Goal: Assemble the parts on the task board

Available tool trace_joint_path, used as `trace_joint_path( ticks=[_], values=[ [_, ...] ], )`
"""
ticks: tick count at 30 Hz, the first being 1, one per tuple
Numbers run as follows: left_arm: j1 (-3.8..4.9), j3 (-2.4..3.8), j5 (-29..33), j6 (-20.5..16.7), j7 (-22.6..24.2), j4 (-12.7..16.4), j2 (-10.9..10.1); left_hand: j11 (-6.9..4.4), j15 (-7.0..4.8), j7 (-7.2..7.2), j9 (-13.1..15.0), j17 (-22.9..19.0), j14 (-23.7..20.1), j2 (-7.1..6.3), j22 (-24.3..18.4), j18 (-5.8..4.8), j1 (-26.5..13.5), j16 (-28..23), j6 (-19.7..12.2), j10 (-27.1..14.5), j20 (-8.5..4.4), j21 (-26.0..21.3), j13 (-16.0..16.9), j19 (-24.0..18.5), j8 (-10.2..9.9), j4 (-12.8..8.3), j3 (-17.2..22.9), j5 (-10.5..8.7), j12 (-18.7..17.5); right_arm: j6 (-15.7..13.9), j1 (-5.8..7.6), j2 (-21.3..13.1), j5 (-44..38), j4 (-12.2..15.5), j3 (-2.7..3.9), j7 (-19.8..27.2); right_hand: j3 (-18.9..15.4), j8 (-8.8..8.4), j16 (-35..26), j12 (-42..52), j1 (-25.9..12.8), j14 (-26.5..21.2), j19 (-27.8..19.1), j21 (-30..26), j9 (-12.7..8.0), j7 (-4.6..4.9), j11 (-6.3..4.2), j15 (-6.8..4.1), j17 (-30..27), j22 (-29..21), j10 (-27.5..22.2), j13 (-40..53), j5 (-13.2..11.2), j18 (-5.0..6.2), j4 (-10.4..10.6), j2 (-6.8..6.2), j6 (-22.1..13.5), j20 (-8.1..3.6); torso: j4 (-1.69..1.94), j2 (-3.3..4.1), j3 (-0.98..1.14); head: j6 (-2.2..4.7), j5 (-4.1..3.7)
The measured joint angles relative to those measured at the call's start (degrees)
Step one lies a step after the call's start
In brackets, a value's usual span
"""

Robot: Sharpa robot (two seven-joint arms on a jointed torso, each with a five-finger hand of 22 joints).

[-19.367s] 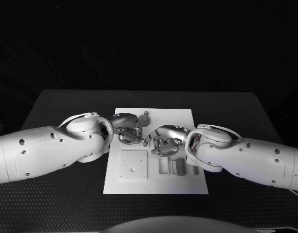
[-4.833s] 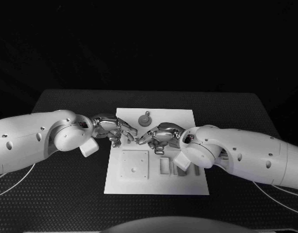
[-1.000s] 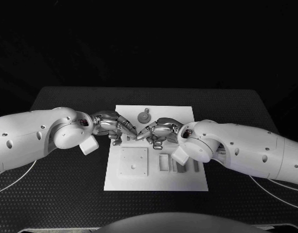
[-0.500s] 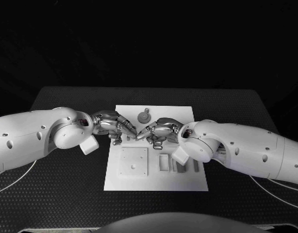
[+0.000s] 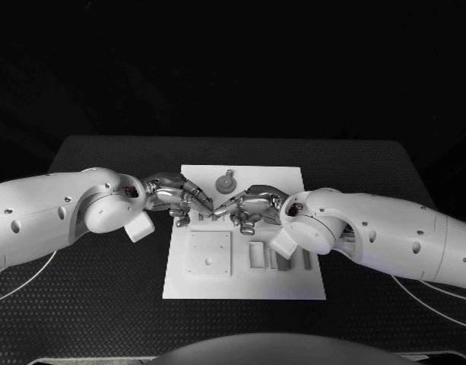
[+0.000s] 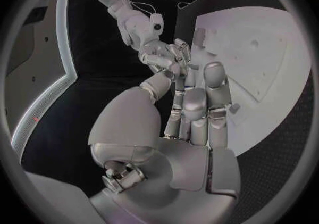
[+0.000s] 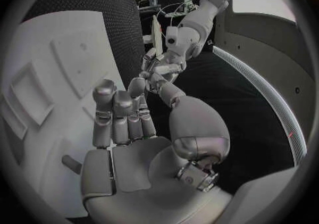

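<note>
Parts (image 5: pixel 275 258) lie on the board (image 5: pixel 287 293), small, stiff and likely light; we'd pinch them by their sides. Left hand (image 5: pixel 178 199) and right hand (image 5: pixel 249 208) meet fingertip to fingertip; whether either grips something, we cannot tell.

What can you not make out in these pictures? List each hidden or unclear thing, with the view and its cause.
- Whether the left hand and right hand pinch a part: head view, fingertips meet, too small.
- Task board middle: head view, both hands cover it.
- Round part detail: head view, too small.
- Board slots: partly under the right arm.
</note>
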Motion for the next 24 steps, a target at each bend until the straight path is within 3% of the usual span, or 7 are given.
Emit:
trace_joint_path(
  ticks=[6,12,14,17,24],
  values=[
    [0.0,0.0,-0.5,-0.3,0.0,-0.1,0.0,0.0,0.0,-0.2,0.0,-0.1,0.0,-0.01,0.0,-0.02,0.0,0.0,0.2,0.0,0.01,0.0,0.1,0.0,0.0,0.0,0.0,0.0,0.0,-0.6,-0.01,-0.4,0.6,-0.2,0.0,0.3,-0.7,-0.33,-0.4,0.0,-1.0,-0.5,-0.2,-0.5,-0.4,0.34,0.18,0.44,0.0,-0.1,-0.6,0.1,0.0,-0.13,0.4,-0.94,-0.4,-0.2,0.0,-0.01,-0.01,0.01,0.06],
    [-0.01,0.0,-2.8,-0.6,0.0,0.1,0.0,0.0,0.0,-0.21,0.1,-0.1,0.0,-0.01,0.0,-0.02,0.0,0.0,0.2,0.0,0.01,0.0,0.1,0.0,0.0,-0.1,0.1,0.0,0.0,-2.2,0.0,-1.0,0.8,-1.3,0.0,1.4,-0.9,-0.54,-0.4,0.0,-1.8,-0.5,-0.2,-0.7,-0.5,0.42,0.39,0.5,0.0,-0.1,-0.8,0.1,0.0,-0.56,0.6,-0.96,-0.6,-0.21,0.01,-0.01,-0.02,0.0,0.14],
    [-0.01,0.0,-5.3,-0.9,0.2,0.5,0.0,0.0,-0.01,-0.21,0.1,-0.2,0.0,-0.01,0.0,-0.02,0.0,0.0,0.2,0.0,0.01,0.0,0.1,0.0,0.0,-0.2,0.1,0.0,0.1,-3.0,-0.01,-1.3,0.1,-1.9,0.11,2.0,-0.9,-0.54,-0.4,0.0,-1.8,-0.5,-0.2,-0.7,-0.5,0.41,0.39,0.51,0.0,-0.2,-0.8,0.1,0.0,-0.57,0.6,-0.96,-0.7,-0.21,0.01,-0.01,-0.03,-0.02,0.14],
    [-0.01,0.0,-9.7,-1.7,0.6,1.3,0.3,-0.08,0.0,-0.21,0.1,-0.2,0.0,-0.01,0.0,-0.03,0.0,0.0,0.2,0.1,0.02,0.0,0.2,0.0,0.0,-0.2,0.1,-0.01,0.1,-3.9,0.08,-1.6,-1.3,-2.9,1.12,2.9,-0.9,-0.54,-0.4,0.0,-1.8,-0.6,-0.2,-0.8,-0.5,0.33,0.39,0.56,0.0,-0.2,-0.8,0.1,0.0,-0.58,0.6,-0.96,-0.8,-0.2,0.01,-0.02,-0.03,-0.01,0.23],
    [-0.39,0.0,-24.1,-6.5,2.0,3.5,0.6,-0.11,-0.01,-0.21,0.3,-0.4,0.0,-0.12,0.0,-0.2,0.1,0.2,0.2,0.1,-0.19,0.2,0.3,0.2,0.2,-0.1,0.5,-0.05,0.1,-5.2,2.17,-1.7,-3.7,-5.8,1.33,5.2,-0.9,-0.54,-0.4,0.0,-1.8,-0.6,-0.2,-0.8,-0.5,0.42,0.39,0.56,0.0,-0.2,-0.8,0.2,0.0,-0.59,0.6,-0.96,-0.8,-0.18,0.01,-0.02,-0.07,0.1,0.21]
  ],
)
